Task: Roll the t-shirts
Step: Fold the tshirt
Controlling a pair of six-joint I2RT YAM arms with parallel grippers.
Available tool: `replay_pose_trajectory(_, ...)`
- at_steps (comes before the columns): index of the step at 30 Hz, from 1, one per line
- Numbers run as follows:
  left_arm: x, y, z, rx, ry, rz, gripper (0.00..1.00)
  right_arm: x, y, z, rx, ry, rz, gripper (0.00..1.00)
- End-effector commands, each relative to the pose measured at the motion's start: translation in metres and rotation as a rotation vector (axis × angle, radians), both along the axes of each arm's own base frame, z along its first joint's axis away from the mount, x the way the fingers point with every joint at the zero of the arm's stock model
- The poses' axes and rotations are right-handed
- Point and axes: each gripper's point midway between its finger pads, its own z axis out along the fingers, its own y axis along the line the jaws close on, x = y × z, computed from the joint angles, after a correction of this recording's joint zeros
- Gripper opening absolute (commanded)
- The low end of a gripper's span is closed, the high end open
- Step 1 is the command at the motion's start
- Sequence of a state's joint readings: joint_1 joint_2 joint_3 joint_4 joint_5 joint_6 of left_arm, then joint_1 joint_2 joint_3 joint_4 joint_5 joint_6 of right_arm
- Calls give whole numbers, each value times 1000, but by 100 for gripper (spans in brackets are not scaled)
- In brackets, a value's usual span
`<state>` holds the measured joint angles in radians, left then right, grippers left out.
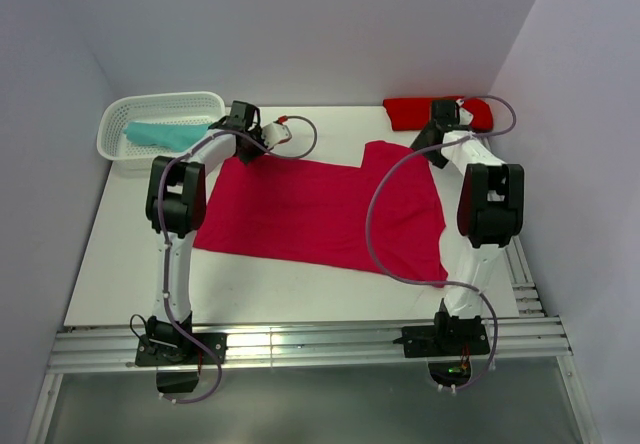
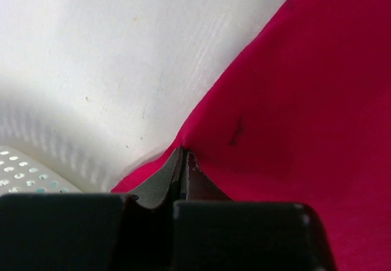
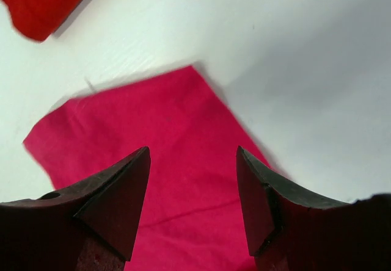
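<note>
While the left gripper point(image 2: 183, 154) pinches the edge of the crimson shirt point(image 2: 305, 130) with closed jaws, the right gripper point(image 3: 192, 155) hangs open just above its corner, with the scarlet shirt point(image 3: 43, 2) beyond it.

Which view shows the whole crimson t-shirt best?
Top external: the crimson t-shirt lies spread flat, almost wholly visible. Left wrist shows only its edge, pinched in the shut left pincer; right wrist shows one corner beneath the open right pincer.
</note>
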<state>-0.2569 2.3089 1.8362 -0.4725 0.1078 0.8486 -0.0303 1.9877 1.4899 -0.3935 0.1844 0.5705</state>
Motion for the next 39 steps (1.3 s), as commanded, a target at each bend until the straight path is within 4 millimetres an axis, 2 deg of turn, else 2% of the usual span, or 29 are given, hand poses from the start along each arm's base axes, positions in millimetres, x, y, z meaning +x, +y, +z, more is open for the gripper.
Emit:
replay_pose_trajectory(1,9,-3,49,-34,-113,33,0,11,-16,6,-33,21,-14,66)
replay_pose_trajectory(4,7,-4,54,-37,-131,39,0,22,-22,-1,-30,45,-17,66)
replay_pose_trajectory(5,7,-4,56,-37,-136,38,0,29,-23,4,-30,31,-16,66)
replay_pose_trajectory(6,6,-4,56,-36,-139,41,0,30,-24,-6,-27,53,-17,67)
replay_pose_trajectory(9,5,-5,58,-36,-137,42,0,40,-23,-6,-19,51,-10,67)
replay_pose_trajectory(11,5,-5,58,-36,-136,39,0,43,-20,-16,-6,68,0,67)
replay_pose_trajectory(12,4,-6,58,-37,-134,38,0,47,-20,-10,-3,63,3,67)
replay_pose_trajectory(19,3,-8,56,-32,-128,32,0,49,-13,-27,28,110,26,68)
replay_pose_trajectory(22,3,-10,54,-28,-122,29,0,50,-11,-28,35,126,36,66)
replay_pose_trajectory(29,3,-8,47,-8,-121,34,0,53,-9,-33,42,149,45,43)
replay_pose_trajectory(30,3,-7,46,-3,-121,38,0,53,-9,-33,42,147,45,37)
replay_pose_trajectory(39,8,-1,42,13,-144,71,0,48,-10,-22,31,96,44,7)
